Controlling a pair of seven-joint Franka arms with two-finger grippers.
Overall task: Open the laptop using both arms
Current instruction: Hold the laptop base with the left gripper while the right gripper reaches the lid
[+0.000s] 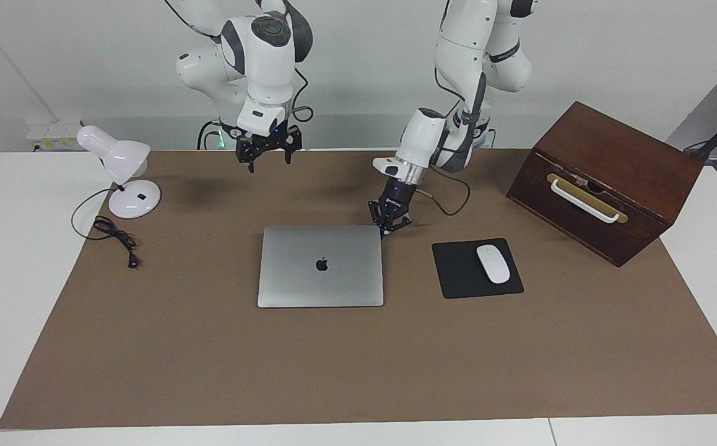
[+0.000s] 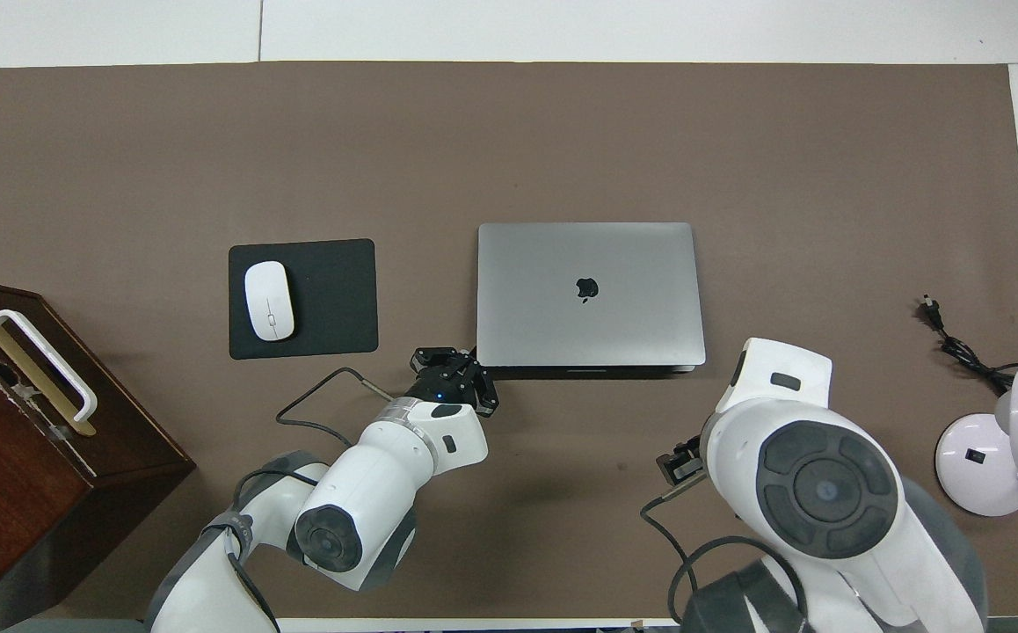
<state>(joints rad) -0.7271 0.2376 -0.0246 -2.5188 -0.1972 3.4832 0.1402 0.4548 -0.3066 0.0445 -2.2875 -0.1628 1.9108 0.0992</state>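
The laptop (image 1: 321, 266) lies shut and flat on the brown table cover (image 1: 210, 347), about midway between the two arms' ends of the table, its lid logo up. Beside it, toward the left arm's end, a white mouse (image 1: 493, 264) sits on a black mouse pad (image 1: 454, 275); a wooden box (image 1: 609, 179) stands further that way. A white desk lamp (image 1: 120, 173) and its loose cord (image 1: 114, 235) occupy the right arm's end.

Your left gripper (image 1: 389, 228) is low at the laptop's corner nearest the robots, on the mouse pad's side. Its fingers are shut, with nothing between them; whether a fingertip touches the lid edge cannot be told. Your right gripper (image 1: 270, 153) hangs high over the bare cover near the robots' edge, fingers apart and empty, well apart from the laptop.

Judgement: the step in hand is the left arm's approach to the lid edge; the lid is not yet lifted.

Recommendations:
- Confirm which edge is the opening side before you pry; the overhead view suggests a seam along the edge nearest the robots.
- Seat one finger under the lid lip only, not under the base.
- Bring your right gripper down to steady the base before lifting; a thin metal body will likely slide or tip otherwise.
- Lift slowly along the hinge arc.
- Keep the left arm's cable (image 2: 324, 396) off the mouse pad.
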